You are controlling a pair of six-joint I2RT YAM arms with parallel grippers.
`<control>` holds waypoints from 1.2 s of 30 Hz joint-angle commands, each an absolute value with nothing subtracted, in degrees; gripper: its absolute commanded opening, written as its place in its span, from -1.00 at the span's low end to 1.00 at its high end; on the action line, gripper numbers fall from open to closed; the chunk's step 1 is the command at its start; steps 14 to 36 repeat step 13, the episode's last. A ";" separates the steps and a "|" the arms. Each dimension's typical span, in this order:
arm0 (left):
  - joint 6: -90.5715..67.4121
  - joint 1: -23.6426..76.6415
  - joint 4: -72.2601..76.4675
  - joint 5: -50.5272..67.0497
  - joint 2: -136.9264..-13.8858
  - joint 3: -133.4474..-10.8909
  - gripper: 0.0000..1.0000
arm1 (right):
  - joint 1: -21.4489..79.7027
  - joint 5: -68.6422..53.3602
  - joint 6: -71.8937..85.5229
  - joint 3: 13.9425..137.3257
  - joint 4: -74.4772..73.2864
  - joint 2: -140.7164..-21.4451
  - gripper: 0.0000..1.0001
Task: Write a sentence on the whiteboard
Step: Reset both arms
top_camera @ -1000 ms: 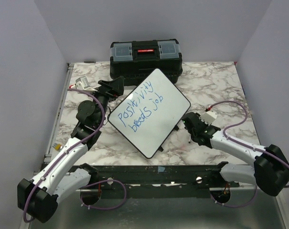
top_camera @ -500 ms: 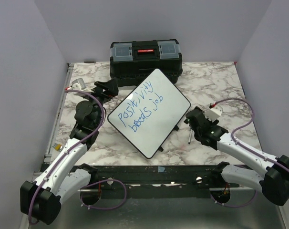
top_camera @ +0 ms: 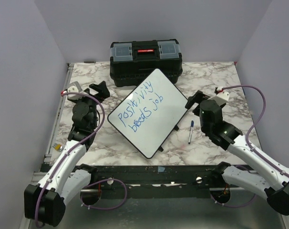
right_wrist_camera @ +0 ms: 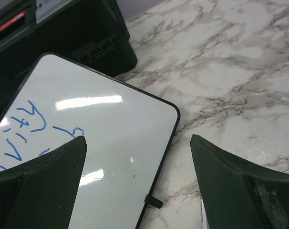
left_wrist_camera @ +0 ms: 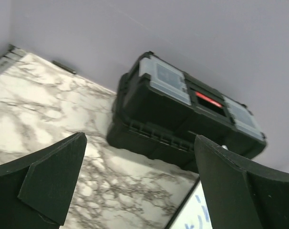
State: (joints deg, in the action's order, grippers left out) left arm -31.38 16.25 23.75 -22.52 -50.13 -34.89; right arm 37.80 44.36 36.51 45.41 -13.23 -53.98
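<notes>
Top external | glossy rounded whiteboard [top_camera: 169,109] | left end effector [top_camera: 100,88], right end effector [top_camera: 192,101] spread wide, empty

Plain lilac walls [top_camera: 20,71] are closing in the table [top_camera: 221,76] on three sides. Its white, grey-veined marble top is lying flat under soft, even light. A metal rail [top_camera: 57,119] is running along its left edge, and a black bar [top_camera: 159,174] is spanning the near edge.

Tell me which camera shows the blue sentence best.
The top external view: both lines of the sentence are readable there. The right wrist view catches only a few strokes at its left edge; the left wrist view just a blue trace.
</notes>
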 commanded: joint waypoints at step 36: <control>-25.57 9.14 25.58 -26.71 -49.48 -30.37 0.97 | 37.66 38.69 29.44 41.40 -4.96 -44.79 0.87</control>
